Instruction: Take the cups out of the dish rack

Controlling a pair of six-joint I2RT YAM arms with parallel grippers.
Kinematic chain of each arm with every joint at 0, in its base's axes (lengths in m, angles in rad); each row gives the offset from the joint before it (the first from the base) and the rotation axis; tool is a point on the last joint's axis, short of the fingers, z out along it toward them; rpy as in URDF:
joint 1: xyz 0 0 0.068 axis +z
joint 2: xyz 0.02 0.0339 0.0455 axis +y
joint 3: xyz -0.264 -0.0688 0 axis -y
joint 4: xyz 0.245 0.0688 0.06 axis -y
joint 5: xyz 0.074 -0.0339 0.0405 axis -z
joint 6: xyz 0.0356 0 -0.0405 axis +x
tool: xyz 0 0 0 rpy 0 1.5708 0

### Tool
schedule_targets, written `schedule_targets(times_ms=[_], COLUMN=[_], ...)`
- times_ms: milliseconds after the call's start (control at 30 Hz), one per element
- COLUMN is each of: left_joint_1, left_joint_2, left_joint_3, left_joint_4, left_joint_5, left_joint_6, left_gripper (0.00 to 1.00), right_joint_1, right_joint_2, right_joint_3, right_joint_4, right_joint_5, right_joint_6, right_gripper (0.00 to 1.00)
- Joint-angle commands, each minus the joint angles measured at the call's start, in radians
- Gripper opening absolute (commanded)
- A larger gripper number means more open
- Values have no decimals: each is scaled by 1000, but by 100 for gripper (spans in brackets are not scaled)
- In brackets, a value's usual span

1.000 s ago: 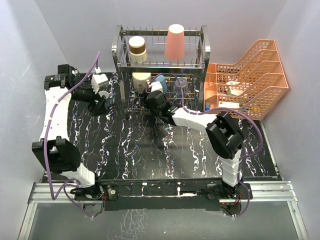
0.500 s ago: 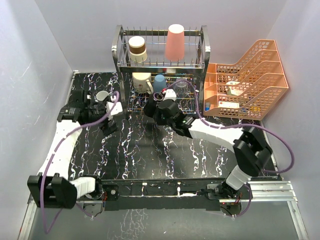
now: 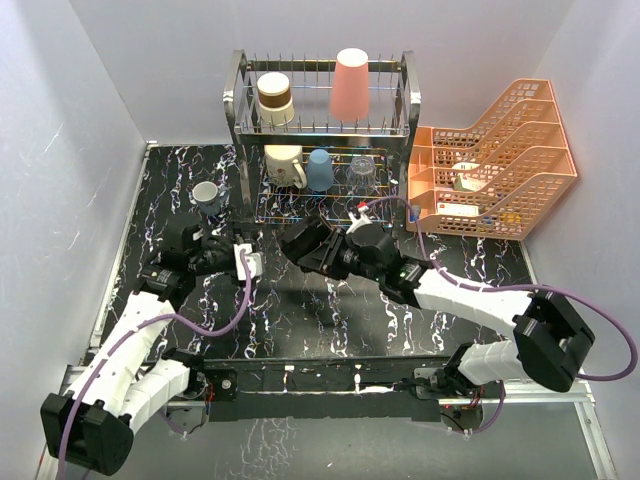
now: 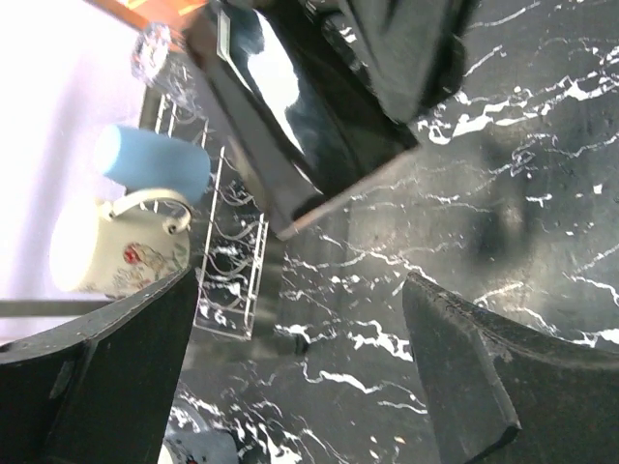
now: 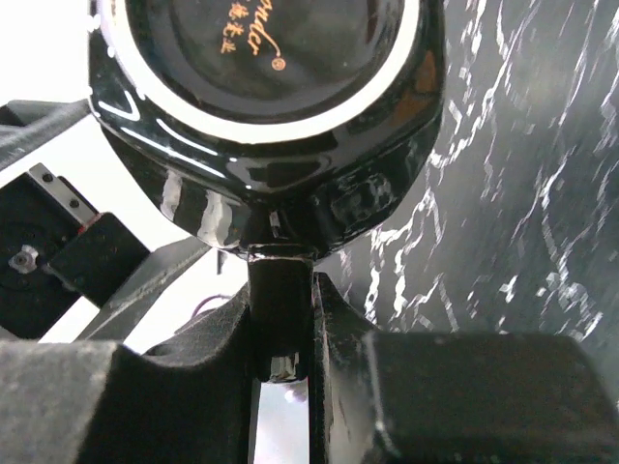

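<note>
My biggest worry is the black mug [image 3: 303, 243]. My right fingers [image 5: 334, 314] are clamped tight on its thin handle [image 5: 280, 290] and on nothing else, so the whole glossy body hangs off that one pinch above the worktop [image 3: 330, 320]. A quick swing or a tilt of the wrist could make it turn in the grip or slip and drop.

Next is a knock between the arms. My left fingers [image 4: 484, 367] stand wide apart and empty, just beside the mug, and any careless move there could clip it.

A smaller risk is the small pale cup [image 3: 207, 194], which stands on the worktop near my left arm, where an elbow could tip it.

The dish rack [image 3: 240, 100] is shiny steel wire in two tiers at the back of the worktop. On its upper tier the salmon tumbler [image 3: 350, 85] is upended, with the brown-and-cream cup [image 3: 273, 97] to its left. On the lower tier sit the cream mug [image 3: 283, 165], the blue cup [image 3: 319, 170] and the clear glass [image 3: 362, 170] in a row. The held mug is out of the rack, in front of it.
</note>
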Motion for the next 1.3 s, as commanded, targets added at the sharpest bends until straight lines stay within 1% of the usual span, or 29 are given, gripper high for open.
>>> schedule_targets(times_ms=[0, 300, 367, 433, 567, 667, 700, 767, 833, 867, 933, 1000, 1033, 1100, 1167, 1267], left_joint_1=[-41, -66, -66, -67, -66, -66, -66, -66, -66, -66, -66, -66, -66, -62, -32, 61], left_joint_2=[-23, -56, -65, -75, -80, -76, -76, -78, -79, -79, -71, -33, -3, 75, 154, 251], left_joint_3=[-18, -57, -65, -69, -62, -52, -51, -52, -55, -54, -44, -18, 0, 47, 102, 179], left_joint_4=[182, 196, 198, 208, 236, 236, 235, 242, 238, 232, 204, 143, 106, 42, -22, -100], left_joint_5=[21, 35, 30, 22, 12, 19, 22, 24, 18, 12, -16, -69, -113, -230, -302, -310], left_joint_6=[3, -18, -25, -42, -102, -136, -145, -168, -186, -194, -223, -249, -263, -304, -350, -380], left_gripper=[83, 78, 76, 71, 56, 41, 35, 18, 5, 0, 0, 0, 0, 0, 0, 0], right_joint_1=[8, 60, 71, 78, 94, 109, 113, 120, 120, 120, 119, 105, 91, 54, 8, -64], right_joint_2=[-77, -41, -31, -25, -3, 19, 26, 47, 62, 68, 68, 54, 44, 13, -30, -107], right_joint_3=[-47, -77, -77, -78, -88, -85, -85, -81, -73, -74, -83, -100, -107, -121, -134, -141], right_joint_4=[324, 537, 572, 588, 640, 651, 661, 678, 681, 682, 683, 667, 638, 563, 463, 302], right_joint_5=[-146, -198, -201, -201, -215, -224, -226, -233, -243, -245, -230, -215, -215, -214, -210, -210], right_joint_6=[222, 393, 414, 433, 476, 489, 495, 505, 509, 511, 509, 505, 500, 478, 447, 384], right_gripper=[8, 8, 8, 8, 8, 8, 8, 8, 8, 13, 34, 55, 62, 71, 78, 81])
